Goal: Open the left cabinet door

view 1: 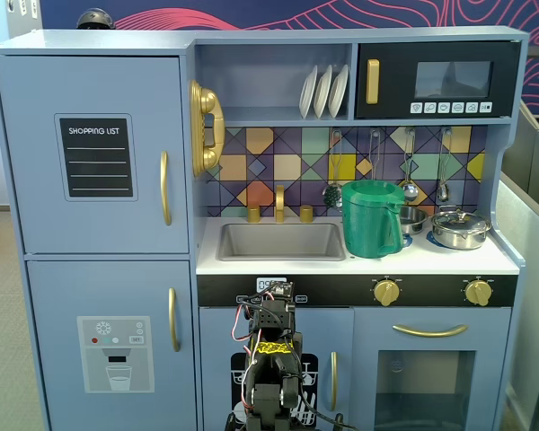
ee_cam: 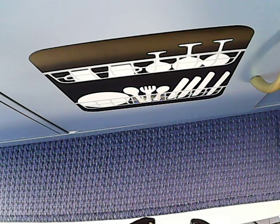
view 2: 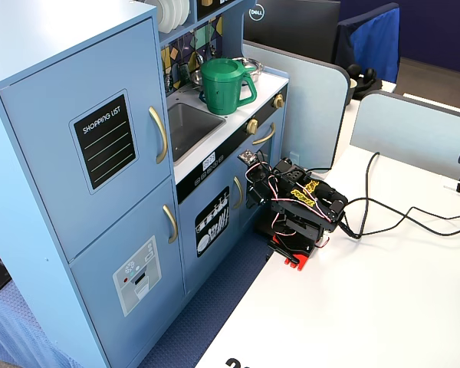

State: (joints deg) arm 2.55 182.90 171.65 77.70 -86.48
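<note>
The left cabinet door (view 1: 94, 153), light blue with a black "SHOPPING LIST" panel and a curved gold handle (view 1: 164, 187), is shut at the upper left of the toy kitchen. It also shows in the other fixed view (view 2: 92, 138). My arm (view 1: 269, 359) sits folded on the white table (view 2: 383, 291), low in front of the small door with the dish-rack picture (ee_cam: 144, 70), well below and right of the handle. My gripper (view 2: 291, 257) points down at the table's edge. In the wrist view only two dark tips of my gripper (ee_cam: 175, 221) show at the bottom, holding nothing.
Below the left door is the water-dispenser door (view 1: 112, 346). A green jug (view 1: 373, 218) and a steel pot (view 1: 460, 229) stand on the counter beside the sink (view 1: 280, 241). Blue carpet (ee_cam: 140, 172) lies between table and kitchen. Cables (view 2: 399, 218) trail over the table.
</note>
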